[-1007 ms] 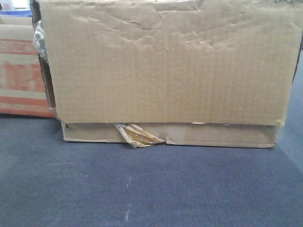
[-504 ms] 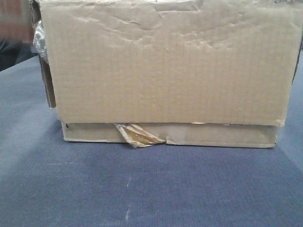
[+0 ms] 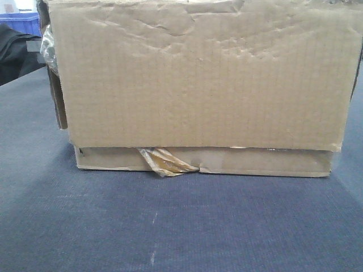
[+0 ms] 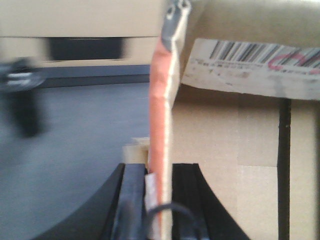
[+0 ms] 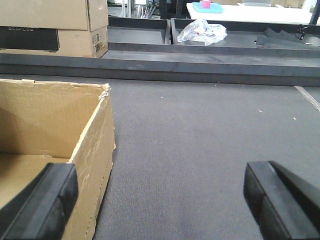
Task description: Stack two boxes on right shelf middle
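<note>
Carpet | boxes: 2, not stacked yet | left gripper clamps one | right gripper spread

Floor is flat blue-grey carpet pretty much everywhere, w/ a few pale specks, and the light is soft and even. In the right wrist view it runs back to a long dark low ledge across the whole bg, w/ a crumpled clear plastic bag lying behind it. There are stacked cartons w/ a black label on the left, and a white table further back carrying a cyan tray. Front view also has a blue crate far left in the bg, and the left wrist view's bg is too blurry to say much.
</note>
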